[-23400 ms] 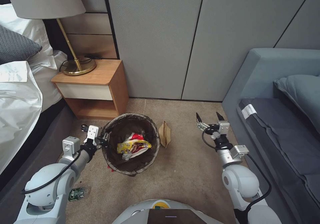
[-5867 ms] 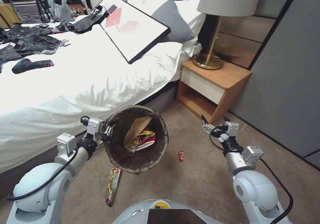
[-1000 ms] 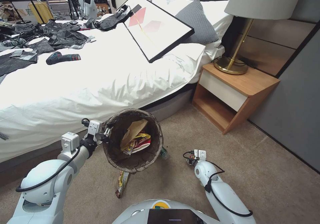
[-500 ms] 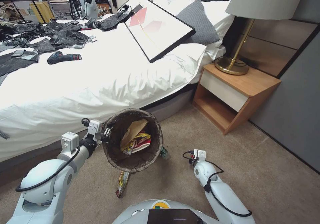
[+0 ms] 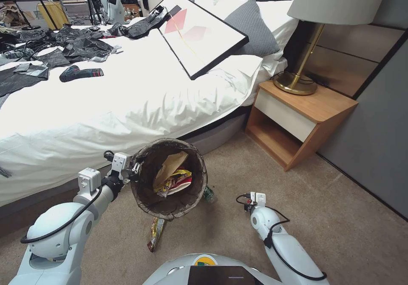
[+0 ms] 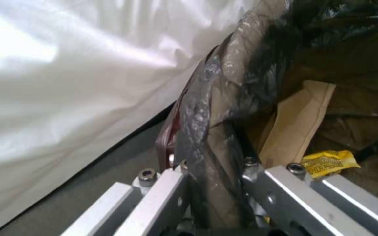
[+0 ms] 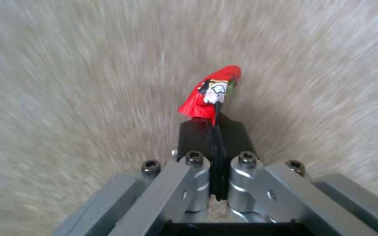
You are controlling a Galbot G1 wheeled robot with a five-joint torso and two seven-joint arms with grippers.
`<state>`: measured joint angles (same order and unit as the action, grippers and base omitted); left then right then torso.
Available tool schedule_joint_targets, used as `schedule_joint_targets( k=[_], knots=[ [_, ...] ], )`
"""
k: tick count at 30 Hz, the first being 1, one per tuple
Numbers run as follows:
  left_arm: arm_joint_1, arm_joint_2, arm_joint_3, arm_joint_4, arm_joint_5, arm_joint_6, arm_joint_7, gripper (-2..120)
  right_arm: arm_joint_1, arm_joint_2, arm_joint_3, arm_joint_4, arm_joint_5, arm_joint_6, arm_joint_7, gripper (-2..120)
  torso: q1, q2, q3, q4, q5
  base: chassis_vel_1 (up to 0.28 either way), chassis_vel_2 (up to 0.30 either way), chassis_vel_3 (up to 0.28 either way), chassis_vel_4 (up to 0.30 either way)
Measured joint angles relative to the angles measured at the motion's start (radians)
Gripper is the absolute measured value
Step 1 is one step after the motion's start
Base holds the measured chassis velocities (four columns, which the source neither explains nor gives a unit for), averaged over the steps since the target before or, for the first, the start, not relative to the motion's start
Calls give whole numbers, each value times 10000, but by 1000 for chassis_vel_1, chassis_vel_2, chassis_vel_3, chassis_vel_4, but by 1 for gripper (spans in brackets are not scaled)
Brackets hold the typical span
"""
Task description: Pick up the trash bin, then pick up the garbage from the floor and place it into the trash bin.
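Left claw (image 6: pixel 211 183) clamped on the crinkly bag-lined rim of the round trash bin (image 5: pixel 170 179), held off the carpet floor (image 5: pixel 238 234) just beside the bed (image 5: pixel 106 106). Paper bag and glossy packets inside. Right claw (image 7: pixel 215 131), low by the carpet, pinched together on a small red wrapper (image 7: pixel 211 93). Open carpet around it; flat wrapper (image 5: pixel 155 233) below the bin.

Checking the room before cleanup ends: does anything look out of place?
Yes. A framed picture lies tilted on the bed among black bags and a power tool. A yellow wrapper and a small bottle lie on the floor by the held trash bin.
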<state>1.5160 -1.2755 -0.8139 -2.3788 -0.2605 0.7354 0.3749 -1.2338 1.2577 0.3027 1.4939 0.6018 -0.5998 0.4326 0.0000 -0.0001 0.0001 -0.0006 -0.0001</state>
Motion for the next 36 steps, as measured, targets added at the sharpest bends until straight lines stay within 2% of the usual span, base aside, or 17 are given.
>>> schedule_joint_targets(
  k=[1, 3, 4, 7, 8, 10, 11, 13, 15, 16, 20, 23, 25, 30, 32, 33, 36],
  knots=[
    [0, 0, 0, 0, 0, 0, 0, 0, 0, 0, 0, 0, 0, 0, 0, 0, 0, 0, 0, 0, 0, 0, 0, 0, 0],
    [-3, 23, -35, -13, -2, 0, 2, 0, -329, -292, 237, 1122, 315, -159, 58, 0, 0, 0, 0, 1, 1, 0, 0, 0, 0],
    [-3, 23, -35, -13, -2, 0, 2, 0, -329, -292, 237, 1122, 315, -159, 58, 0, 0, 0, 0, 1, 1, 0, 0, 0, 0],
    [13, 43, -58, -84, 0, 0, 6, 0, -715, -1166, 508, 3128, 1169, -470, 287, 0, 0, 1, -1, 3, -3, 0, 0, 0, 0],
    [13, 43, -58, -84, 0, 0, 6, 0, -715, -1166, 508, 3128, 1169, -470, 287, 0, 0, 1, -1, 3, -3, 0, 0, 0, 0],
    [34, 50, -77, -132, 16, 0, 8, 0, -863, -1928, 614, 4540, 2083, -850, 538, 0, 0, 0, -1, 0, 3, 0, 0, 0, 0],
    [34, 50, -77, -132, 16, 0, 8, 0, -863, -1928, 614, 4540, 2083, -850, 538, 0, 0, 0, -1, 0, 3, 0, 0, 0, 0],
    [76, 54, -105, -257, 50, 0, 19, 0, -761, -2809, 664, 6402, 3431, -1319, 1097, 0, 0, 1, -1, 6, -2, 0, 0, 0, 0],
    [80, 53, -105, -273, 54, 0, 21, 0, -731, -2892, 665, 6571, 3591, -1340, 1174, 0, 0, 0, -1, 6, 0, 0, 0, 0, 0],
    [99, 45, -108, -322, 72, 0, 21, 0, -552, -3265, 673, 7315, 4261, -1389, 1464, 0, 0, 0, -2, 9, 2, 0, 0, 0, 0],
    [124, 19, -98, -347, 117, 0, 21, 0, -216, -3855, 792, 8244, 5326, -1405, 1651, 0, 0, 1, -1, 7, 1, 0, 0, 0, 0],
    [132, -30, -51, -345, 206, 0, 19, 0, 508, -4615, 979, 9456, 7127, -1406, 1688, 0, 0, 0, -2, 6, 2, 0, 0, 0, 0],
    [133, -35, -40, -343, 224, 0, 19, 0, 661, -4740, 991, 9647, 7347, -1405, 1592, 0, 0, 1, -1, 5, 1, 0, 0, 0, 0],
    [97, -50, 19, -266, 300, 0, 13, 0, 2153, -5378, 555, 10217, 8711, -1398, 768, 0, 0, 0, -2, 4, 1, 0, 0, 0, 0],
    [76, -43, 33, -217, 321, 0, 13, 0, 3282, -5663, -116, 10220, 9232, -1253, 78, 0, 0, 0, -1, 8, 1, 0, 0, 0, 0],
    [76, -43, 33, -217, 321, 0, 13, 0, 3282, -5663, -116, 10220, 9232, -1253, 78, 0, 0, 0, -1, 8, 1, 0, 0, 0, 0],
    [76, -37, 36, -172, 334, 0, 10, 0, 4809, -5952, -774, 10089, 9465, -1053, -1162, 0, 0, 0, -1, 5, 0, 0, 0, 0, 0]
  ],
)
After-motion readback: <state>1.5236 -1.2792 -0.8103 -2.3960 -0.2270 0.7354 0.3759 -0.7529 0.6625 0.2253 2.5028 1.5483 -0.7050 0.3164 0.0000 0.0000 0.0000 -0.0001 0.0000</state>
